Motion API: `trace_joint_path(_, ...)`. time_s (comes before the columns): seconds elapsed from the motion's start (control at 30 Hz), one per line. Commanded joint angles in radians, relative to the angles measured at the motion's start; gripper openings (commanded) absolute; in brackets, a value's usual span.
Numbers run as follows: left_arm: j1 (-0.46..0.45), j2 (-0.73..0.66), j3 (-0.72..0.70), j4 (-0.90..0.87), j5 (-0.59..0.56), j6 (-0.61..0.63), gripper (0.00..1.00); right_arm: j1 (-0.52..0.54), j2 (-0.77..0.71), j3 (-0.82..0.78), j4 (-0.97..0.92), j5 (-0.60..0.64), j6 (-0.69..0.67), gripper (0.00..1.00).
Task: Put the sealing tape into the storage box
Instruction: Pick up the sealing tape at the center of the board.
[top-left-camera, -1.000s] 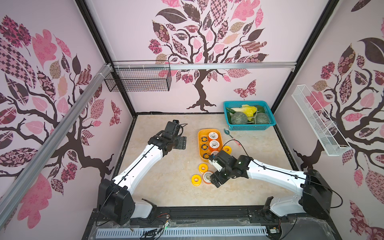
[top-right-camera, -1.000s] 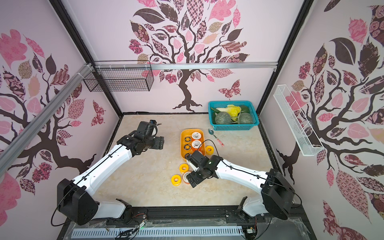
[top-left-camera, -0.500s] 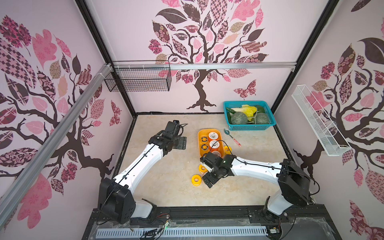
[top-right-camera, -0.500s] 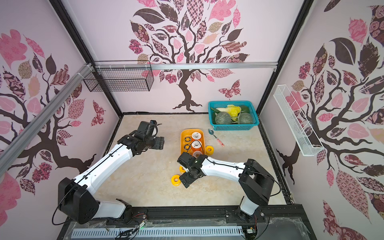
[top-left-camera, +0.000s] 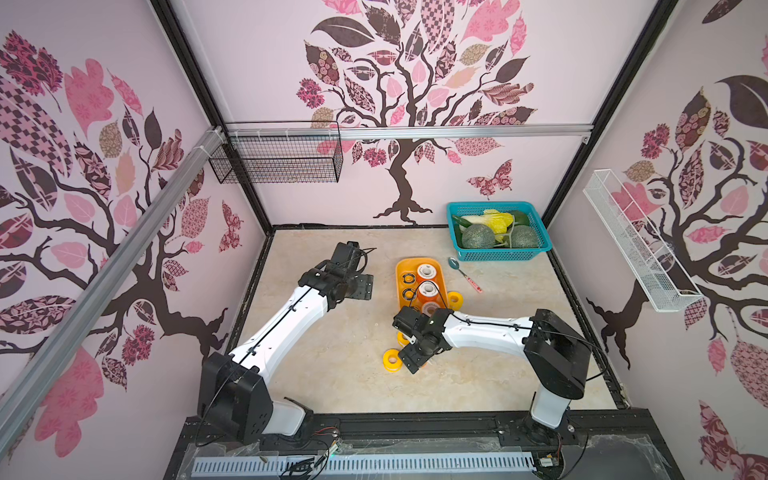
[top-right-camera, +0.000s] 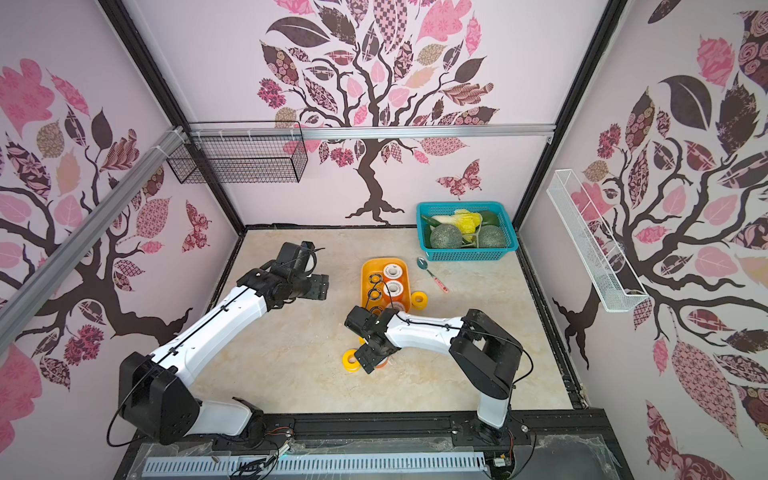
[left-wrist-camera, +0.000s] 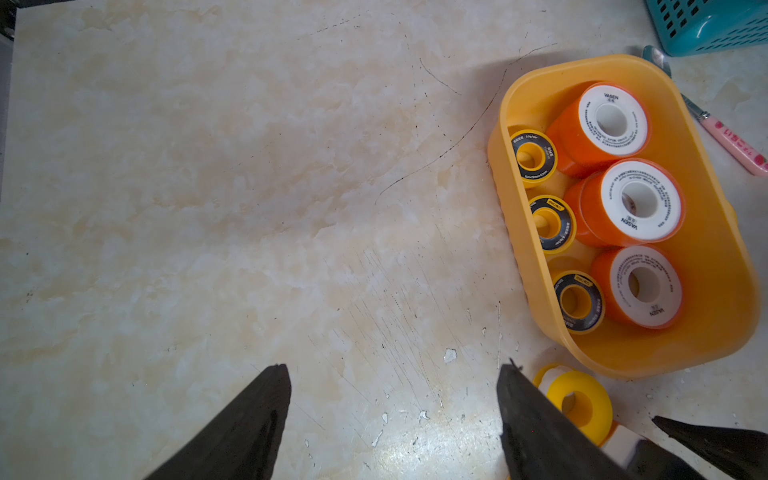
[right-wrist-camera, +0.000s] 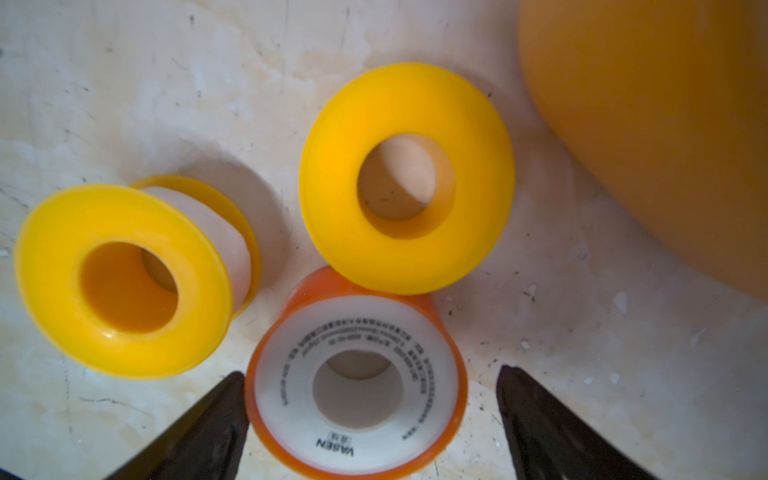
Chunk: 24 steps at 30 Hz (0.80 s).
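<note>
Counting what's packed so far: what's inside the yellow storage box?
Three white-faced orange spools and three small black-ringed yellow spools sit in the storage box. Its floor beneath them is covered, so anything underneath can't be seen.

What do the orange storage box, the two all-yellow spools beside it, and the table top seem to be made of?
Storage box: probably moulded plastic, smooth, low sheen; one-piece wall, rounded corners.
Yellow spools: glossy hard plastic, with small highlights on a flange; one shows white tape wound on its core.
Table top: cream marble-look slab, stone or laminate, unclear; veined, scratched, chipped.
</note>
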Motion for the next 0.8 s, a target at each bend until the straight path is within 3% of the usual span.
trace_joint_path(0.0, 0.007, 0.015, 0.029, -0.004, 0.001, 0.004, 0.83, 0.008, 0.016, 0.033, 0.010, -0.007, 0.013, 0.92)
trace_joint_path(0.37, 0.008, 0.019, 0.032, -0.009, 0.001, 0.002, 0.83, 0.007, 0.038, 0.026, 0.014, 0.003, 0.037, 0.79)
trace_joint_path(0.77, 0.010, 0.022, 0.033, -0.011, 0.001, 0.000, 0.82, -0.039, -0.091, 0.000, 0.013, -0.026, 0.058, 0.76)
